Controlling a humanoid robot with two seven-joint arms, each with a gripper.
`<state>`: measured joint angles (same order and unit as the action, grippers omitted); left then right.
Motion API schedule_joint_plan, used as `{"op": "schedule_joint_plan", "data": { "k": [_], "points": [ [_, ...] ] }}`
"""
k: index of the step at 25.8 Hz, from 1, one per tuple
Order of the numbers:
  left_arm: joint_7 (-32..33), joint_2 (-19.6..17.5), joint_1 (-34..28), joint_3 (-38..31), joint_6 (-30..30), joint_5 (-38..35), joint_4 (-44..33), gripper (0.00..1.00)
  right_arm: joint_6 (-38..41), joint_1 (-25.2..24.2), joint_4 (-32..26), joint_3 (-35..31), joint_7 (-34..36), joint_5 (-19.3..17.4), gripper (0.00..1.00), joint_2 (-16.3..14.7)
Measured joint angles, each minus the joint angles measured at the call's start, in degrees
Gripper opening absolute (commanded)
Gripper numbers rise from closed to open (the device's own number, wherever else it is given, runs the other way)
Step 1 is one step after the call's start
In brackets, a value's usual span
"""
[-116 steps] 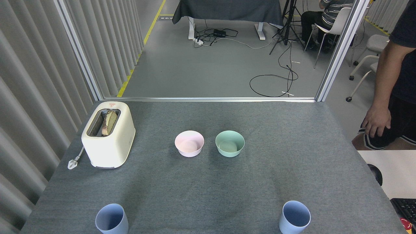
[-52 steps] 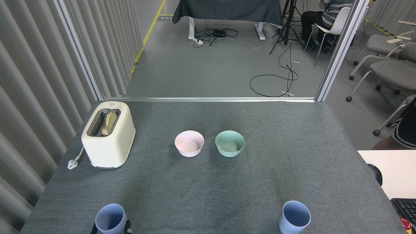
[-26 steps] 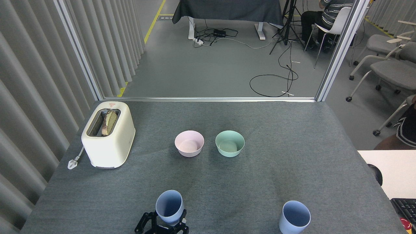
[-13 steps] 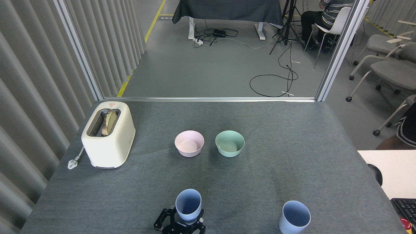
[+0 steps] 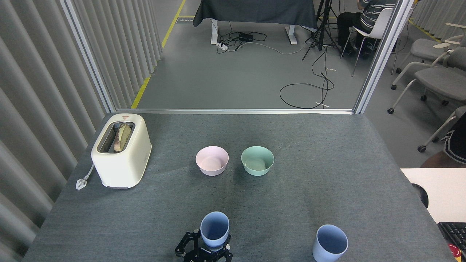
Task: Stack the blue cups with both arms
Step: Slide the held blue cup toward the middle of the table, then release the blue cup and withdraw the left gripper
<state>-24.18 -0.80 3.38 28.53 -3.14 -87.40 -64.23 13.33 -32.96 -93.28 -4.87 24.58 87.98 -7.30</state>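
Left end effector (image 5: 210, 250), at the counter's (image 5: 327, 153) near edge, pinches one blue cup (image 5: 214, 229) upright by its lower wall. Your second blue cup (image 5: 330, 243) stands free, well apart to the right. No right end effector shows. Judged stage: one cup grasped; nesting the pair remains.

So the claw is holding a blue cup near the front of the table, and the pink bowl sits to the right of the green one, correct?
Not quite. The head view shows the pink bowl to the left of the green bowl. The rest holds: the left gripper grips a blue cup near the table's front edge.
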Motion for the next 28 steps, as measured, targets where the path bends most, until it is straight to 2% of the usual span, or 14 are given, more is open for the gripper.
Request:
{"op": "schedule_joint_plan", "data": {
  "k": [5,10,13,23,28],
  "points": [
    [-0.2,0.0,0.4,0.6,0.0,-0.8,0.5,0.55,-0.1,0.0,0.0,0.2,0.0,0.0,1.00,0.0],
    [-0.8,0.0,0.3,0.7,0.0,-1.9,1.1,0.90,-0.1,0.0,0.0,0.3,0.3,0.0,1.00,0.0],
    [0.1,0.0,0.2,0.7,-0.1,-1.9,1.2,0.98,-0.1,0.0,0.0,0.3,0.3,0.0,1.00,0.0],
    [-0.4,0.0,-0.7,0.6,0.0,-1.4,0.9,1.00,-0.1,0.0,0.0,0.3,0.4,-0.1,1.00,-0.1],
    [-0.4,-0.3,-4.1,0.2,0.0,-1.4,-0.9,1.00,-0.1,0.0,0.1,0.3,0.4,-0.1,1.00,-0.1]
  ]
}}
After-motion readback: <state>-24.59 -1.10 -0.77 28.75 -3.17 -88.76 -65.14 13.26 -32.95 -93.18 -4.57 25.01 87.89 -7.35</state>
